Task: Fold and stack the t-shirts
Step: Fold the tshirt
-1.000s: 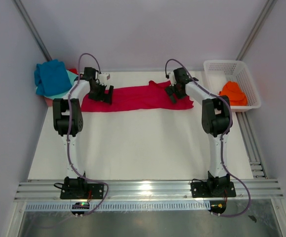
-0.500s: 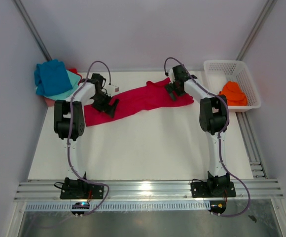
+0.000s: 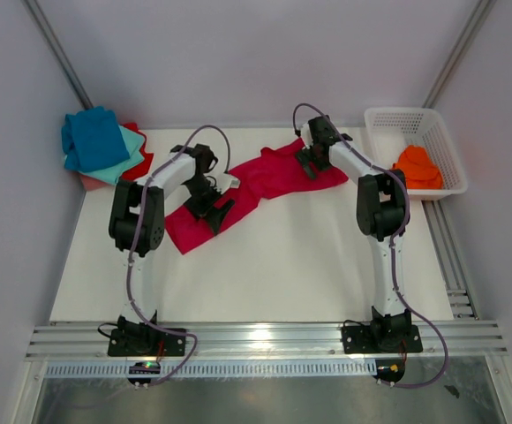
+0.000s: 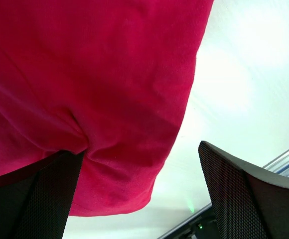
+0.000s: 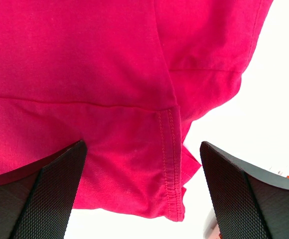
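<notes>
One crimson t-shirt [image 3: 269, 177] lies rumpled, one orange t-shirt [image 3: 417, 168] in one basket [image 3: 388, 115]

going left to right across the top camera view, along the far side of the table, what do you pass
stack of shirts with a blue one on top → crimson shirt → white basket, with an orange shirt inside it

Matt crimson cloth t-shirt [image 3: 265, 177], white plastic lattice basket [image 3: 388, 112], smooth white table [image 3: 282, 256]
</notes>
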Action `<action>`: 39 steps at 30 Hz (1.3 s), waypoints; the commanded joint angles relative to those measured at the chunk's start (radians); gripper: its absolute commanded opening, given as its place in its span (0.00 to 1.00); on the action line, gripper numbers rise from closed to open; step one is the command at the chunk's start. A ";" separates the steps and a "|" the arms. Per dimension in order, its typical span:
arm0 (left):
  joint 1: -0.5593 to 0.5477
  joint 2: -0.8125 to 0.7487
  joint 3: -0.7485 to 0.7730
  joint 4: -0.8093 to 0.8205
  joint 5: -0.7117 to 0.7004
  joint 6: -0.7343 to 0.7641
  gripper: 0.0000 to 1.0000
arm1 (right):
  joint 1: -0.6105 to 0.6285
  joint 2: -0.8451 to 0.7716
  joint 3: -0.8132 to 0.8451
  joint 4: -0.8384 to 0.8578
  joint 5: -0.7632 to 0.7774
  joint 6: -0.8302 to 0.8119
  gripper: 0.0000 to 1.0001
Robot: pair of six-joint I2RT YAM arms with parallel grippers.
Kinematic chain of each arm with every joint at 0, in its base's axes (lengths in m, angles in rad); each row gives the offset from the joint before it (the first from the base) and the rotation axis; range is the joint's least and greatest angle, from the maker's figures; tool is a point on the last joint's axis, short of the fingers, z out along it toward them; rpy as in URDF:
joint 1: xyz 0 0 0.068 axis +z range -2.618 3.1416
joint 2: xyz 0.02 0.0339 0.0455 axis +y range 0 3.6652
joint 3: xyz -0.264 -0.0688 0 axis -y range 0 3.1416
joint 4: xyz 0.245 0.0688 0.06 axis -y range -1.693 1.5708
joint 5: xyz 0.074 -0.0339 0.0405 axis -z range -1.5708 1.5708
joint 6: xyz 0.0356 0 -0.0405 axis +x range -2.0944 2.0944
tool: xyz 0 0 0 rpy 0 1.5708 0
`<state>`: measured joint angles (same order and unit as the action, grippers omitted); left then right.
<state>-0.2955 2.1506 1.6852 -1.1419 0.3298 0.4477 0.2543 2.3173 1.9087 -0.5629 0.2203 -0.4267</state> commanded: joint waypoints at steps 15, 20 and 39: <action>-0.140 -0.109 -0.188 -0.188 0.003 0.125 0.99 | -0.012 0.145 0.274 -0.084 -0.004 0.002 0.99; -0.208 -0.092 -0.202 -0.170 0.002 0.108 0.99 | -0.010 0.163 0.302 -0.107 -0.029 0.000 0.99; -0.531 0.118 0.030 -0.139 0.155 -0.033 0.99 | -0.010 0.206 0.378 -0.114 -0.068 0.011 1.00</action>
<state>-0.7986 2.2124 1.6802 -1.3876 0.3618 0.4198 0.2443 2.5038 2.2375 -0.6666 0.1753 -0.4374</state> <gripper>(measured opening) 0.991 0.994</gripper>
